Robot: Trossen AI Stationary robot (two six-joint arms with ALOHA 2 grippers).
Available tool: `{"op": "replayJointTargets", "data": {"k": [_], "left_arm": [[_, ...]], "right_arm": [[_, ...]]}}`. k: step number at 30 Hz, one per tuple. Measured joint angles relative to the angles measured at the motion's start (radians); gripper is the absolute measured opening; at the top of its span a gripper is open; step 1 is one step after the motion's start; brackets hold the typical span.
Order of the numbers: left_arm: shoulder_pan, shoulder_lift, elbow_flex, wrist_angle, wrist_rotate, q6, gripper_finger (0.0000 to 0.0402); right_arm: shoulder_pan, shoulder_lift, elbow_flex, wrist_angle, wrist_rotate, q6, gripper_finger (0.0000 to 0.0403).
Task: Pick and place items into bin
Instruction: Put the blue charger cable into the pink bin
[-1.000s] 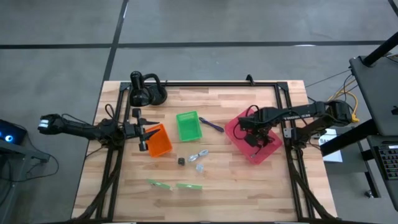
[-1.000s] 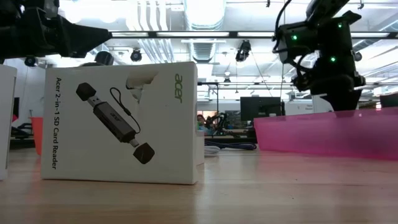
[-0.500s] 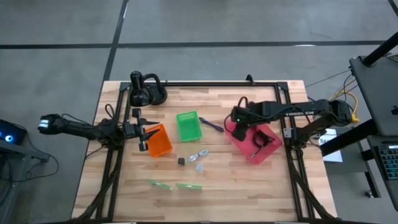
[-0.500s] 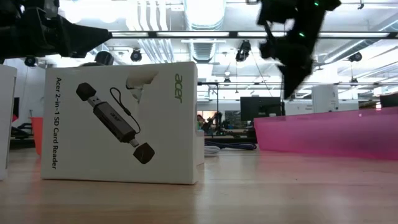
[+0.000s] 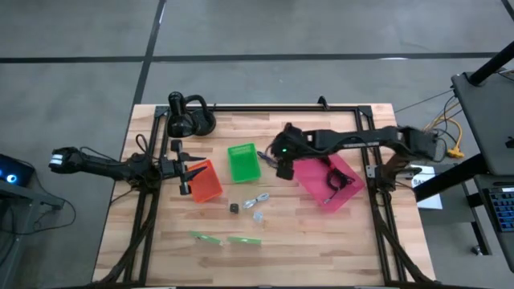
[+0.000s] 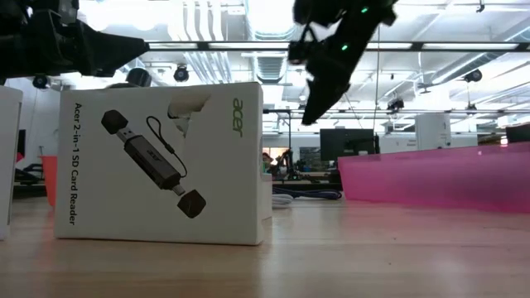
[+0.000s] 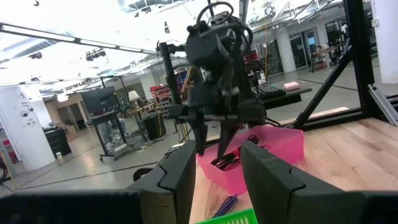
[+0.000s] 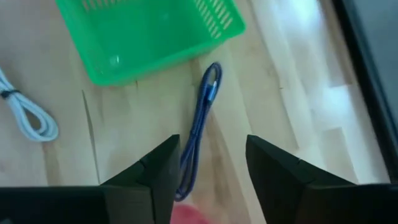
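My right gripper [image 5: 279, 154] [image 8: 211, 168] hangs open above a thin blue-purple folded cord [image 8: 200, 134] [image 5: 274, 161], which lies flat on the wood between the green bin [image 5: 243, 162] and the pink bin [image 5: 328, 181]. A black coiled cable [image 5: 336, 181] lies inside the pink bin. A white cable [image 5: 257, 200], a tiny black cube [image 5: 234, 208], a clear bit [image 5: 258, 216] and two green strips [image 5: 228, 238] lie on the table nearer the front edge. My left gripper [image 5: 186, 173] [image 7: 217, 168] waits open beside the orange bin [image 5: 206, 181].
A black desk lamp [image 5: 189, 119] stands at the far left corner. A white card-reader box [image 6: 159, 162] fills the low view's left. A black frame rail [image 5: 281, 108] runs along the far edge. Bare wood lies around the small items in the table's middle.
My right gripper has travelled from above the pink bin toward the table's left and now hangs over the blue-purple cord beside the green bin. The black cable has stayed in the pink bin.
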State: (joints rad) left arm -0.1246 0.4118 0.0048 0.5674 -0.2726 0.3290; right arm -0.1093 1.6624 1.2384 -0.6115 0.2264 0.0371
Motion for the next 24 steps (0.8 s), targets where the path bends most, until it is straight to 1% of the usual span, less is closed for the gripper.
{"op": "replayJointTargets", "data": {"k": [4, 8, 14, 15, 19, 24], "left_arm": [[0.000, 0.000, 0.000, 0.000, 0.000, 0.000, 0.0113], [0.000, 0.000, 0.000, 0.000, 0.000, 0.000, 0.0113], [0.000, 0.000, 0.000, 0.000, 0.000, 0.000, 0.0113], [0.000, 0.001, 0.000, 0.000, 0.000, 0.000, 0.0113], [0.000, 0.001, 0.000, 0.000, 0.000, 0.000, 0.0113], [0.000, 0.001, 0.000, 0.000, 0.000, 0.000, 0.0113]], "right_arm": [[0.000, 0.112, 0.082, -0.083, -0.028, -0.027, 0.0188], [-0.003, 0.196, 0.140, -0.112, -0.047, -0.036, 0.0200], [-0.033, 0.238, 0.156, -0.125, -0.061, -0.066, 0.0203], [-0.044, 0.238, 0.153, -0.125, -0.082, -0.063, 0.0203], [-0.093, 0.235, 0.139, -0.111, -0.222, -0.063, 0.0203], [-0.122, 0.253, 0.132, -0.086, -0.235, -0.070, 0.0203]]}}
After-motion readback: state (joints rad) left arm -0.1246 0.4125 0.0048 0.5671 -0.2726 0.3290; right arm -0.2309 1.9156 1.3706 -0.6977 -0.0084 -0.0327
